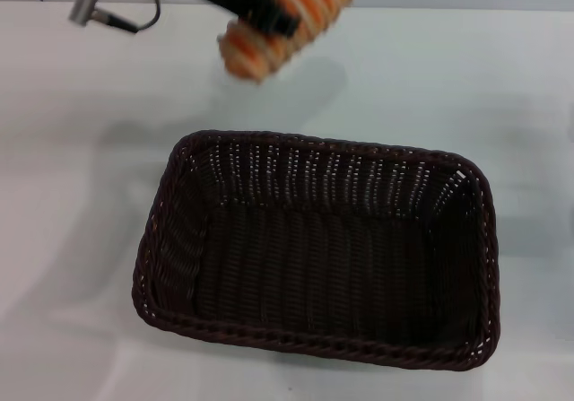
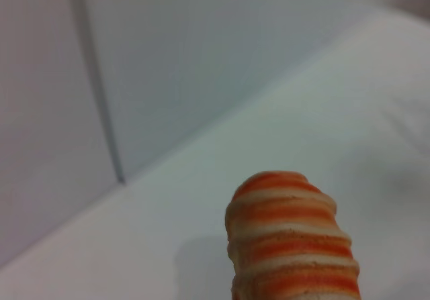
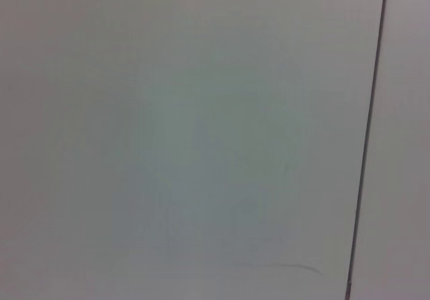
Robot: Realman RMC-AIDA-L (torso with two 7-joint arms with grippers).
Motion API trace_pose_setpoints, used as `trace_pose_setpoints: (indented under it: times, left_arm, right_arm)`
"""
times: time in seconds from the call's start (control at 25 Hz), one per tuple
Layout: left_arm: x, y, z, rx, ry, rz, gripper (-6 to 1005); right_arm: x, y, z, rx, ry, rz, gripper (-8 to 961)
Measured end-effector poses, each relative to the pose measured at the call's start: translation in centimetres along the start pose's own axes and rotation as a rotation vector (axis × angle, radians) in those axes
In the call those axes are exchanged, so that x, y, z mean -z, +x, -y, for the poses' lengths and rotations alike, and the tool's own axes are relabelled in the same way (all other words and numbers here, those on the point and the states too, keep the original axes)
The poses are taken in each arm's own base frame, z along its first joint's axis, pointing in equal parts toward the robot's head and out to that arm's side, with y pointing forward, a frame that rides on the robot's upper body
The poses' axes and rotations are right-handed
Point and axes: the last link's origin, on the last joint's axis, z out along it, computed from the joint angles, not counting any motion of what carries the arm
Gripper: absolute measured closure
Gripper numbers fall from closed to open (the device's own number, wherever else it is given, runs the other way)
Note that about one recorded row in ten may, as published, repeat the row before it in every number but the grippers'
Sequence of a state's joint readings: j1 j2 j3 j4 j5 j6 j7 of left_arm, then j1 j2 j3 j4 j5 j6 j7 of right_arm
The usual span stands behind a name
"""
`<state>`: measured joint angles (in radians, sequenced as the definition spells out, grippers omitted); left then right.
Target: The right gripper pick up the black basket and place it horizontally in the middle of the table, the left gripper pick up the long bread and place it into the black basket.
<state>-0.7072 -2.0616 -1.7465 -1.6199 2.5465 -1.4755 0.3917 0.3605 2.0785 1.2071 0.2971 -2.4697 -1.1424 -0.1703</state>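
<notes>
Above the far side of the white table (image 1: 72,150), the left gripper (image 1: 269,17) holds the long bread (image 1: 287,20) aloft, its black fingers clamped across the striped loaf's middle. The loaf hangs tilted, clear of the tabletop, beyond the far rim of the black basket (image 1: 314,262). The basket sits lengthwise at the table's centre, open side up. The right gripper is out of sight.

The left pincer (image 1: 269,15) hangs above the tabletop (image 1: 81,132) with the long bread (image 1: 287,20) clamped crosswise; nearer the robot than the pincer lies the black basket (image 1: 314,334), its open hollow unobstructed; bare tabletop surrounds its rim.
</notes>
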Motion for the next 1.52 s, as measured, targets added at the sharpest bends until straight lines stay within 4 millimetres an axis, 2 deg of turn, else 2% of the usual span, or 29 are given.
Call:
trace_pose_setpoints:
  times: [0.04, 0.12, 0.28, 0.4, 0.76, 0.92, 1.12, 1.28, 1.4, 1.44, 1.52]
  left_arm:
    - [0.0, 0.0, 0.0, 0.000, 0.000, 0.000, 551]
    - [0.2, -1.4, -1.2, -0.070, -0.051, 0.076, 560]
    - [0.2, -2.8, -1.7, -0.088, -0.092, 0.116, 577]
    - [1.2, -3.8, -2.8, -0.087, -0.179, 0.108, 590]
    - [2.7, -5.7, -4.9, -0.120, -0.364, 0.118, 684]
    - [2.5, -6.4, -4.6, -0.094, -0.371, 0.093, 602]
    - [2.4, -6.5, -4.6, -0.096, -0.365, 0.078, 451]
    - [2.4, -6.1, -3.7, -0.089, -0.308, 0.014, 346]
    - [2.3, -5.5, -1.5, -0.033, -0.194, -0.121, 279]
    - [2.2, -5.3, 0.1, 0.021, -0.118, -0.200, 256]
    - [2.0, -5.3, 2.0, 0.085, -0.029, -0.284, 211]
  right_arm:
    - [0.0, 0.0, 0.0, 0.001, -0.001, -0.001, 608]
    - [-0.2, 0.1, -0.1, 0.002, -0.004, -0.009, 608]
    - [-0.2, 0.2, 0.0, 0.002, -0.004, -0.016, 608]
    - [-0.2, 0.5, 0.0, 0.004, -0.008, -0.037, 608]
    - [-0.7, 0.5, 0.1, 0.004, 0.004, -0.049, 608]
    - [-0.9, 0.4, 0.0, 0.004, 0.000, -0.052, 609]
    - [-1.0, 0.4, 0.0, 0.003, -0.001, -0.050, 610]
    - [-1.0, 0.4, 0.0, 0.003, 0.000, -0.049, 608]
    - [-1.0, 0.4, 0.0, 0.003, 0.001, -0.049, 609]
    - [-1.0, 0.4, 0.0, 0.003, 0.001, -0.049, 609]
    - [-1.0, 0.3, 0.0, 0.003, 0.001, -0.048, 610]
